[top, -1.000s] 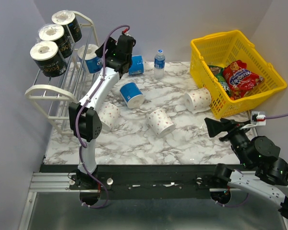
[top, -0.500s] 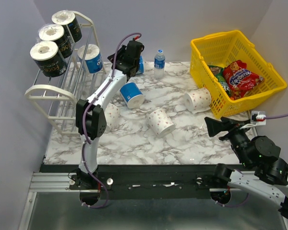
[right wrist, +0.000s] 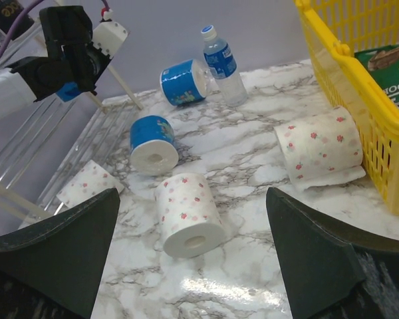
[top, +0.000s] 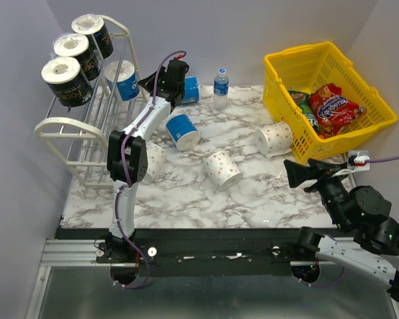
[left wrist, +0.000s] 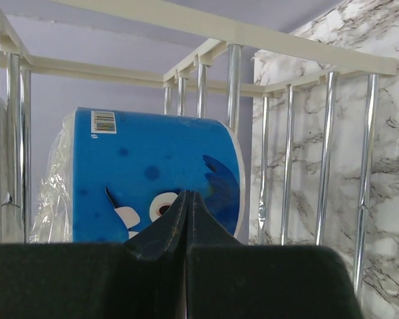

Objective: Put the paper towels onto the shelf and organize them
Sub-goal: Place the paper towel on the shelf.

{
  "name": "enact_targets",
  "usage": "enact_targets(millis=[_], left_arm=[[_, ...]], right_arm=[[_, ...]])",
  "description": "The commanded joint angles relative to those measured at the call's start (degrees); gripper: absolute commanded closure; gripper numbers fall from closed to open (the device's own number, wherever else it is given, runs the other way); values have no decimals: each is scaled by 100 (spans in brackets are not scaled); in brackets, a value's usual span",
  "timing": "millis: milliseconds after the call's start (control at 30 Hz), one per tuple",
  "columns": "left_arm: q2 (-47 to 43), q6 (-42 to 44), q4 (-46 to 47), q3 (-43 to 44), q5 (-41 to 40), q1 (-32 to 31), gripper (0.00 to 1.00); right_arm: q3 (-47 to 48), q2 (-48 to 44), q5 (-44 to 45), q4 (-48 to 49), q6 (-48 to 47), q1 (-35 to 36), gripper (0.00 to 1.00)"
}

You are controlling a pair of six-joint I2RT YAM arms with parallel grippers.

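Note:
The white shelf [top: 86,126] stands at the far left with three black paper towels [top: 68,80] on its top tier. One blue roll [top: 125,80] lies on the tier below and shows in front of the bars [left wrist: 153,176] in the left wrist view. My left gripper [top: 148,84] hovers just right of that roll, shut and empty [left wrist: 187,199]. On the table lie two blue rolls [top: 189,90] [top: 182,131] and three dotted white rolls [top: 153,161] [top: 223,169] [top: 274,138]. My right gripper [top: 299,174] is open at the near right, facing a dotted roll [right wrist: 186,212].
A small water bottle [top: 220,88] stands at the back of the table beside a blue roll. A yellow basket [top: 379,113] with snack packets sits at the back right, a dotted roll against its side. A white plug [top: 357,161] lies near my right gripper.
My left gripper has closed its jaws and moved lower beside the blue roll, which stays on the shelf. The right arm has not moved.

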Motion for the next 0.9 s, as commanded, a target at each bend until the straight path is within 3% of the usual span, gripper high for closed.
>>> enact_targets(millis=[0, 367, 867], left_arm=[[153, 262, 410, -76, -223, 201, 93], [-75, -2, 498, -498, 6, 527, 94], [-128, 15, 612, -428, -205, 615, 95]], right_arm=[[397, 203, 43, 146, -332, 34, 0], [881, 564, -62, -91, -342, 43, 0], [855, 485, -45, -241, -236, 34, 0]])
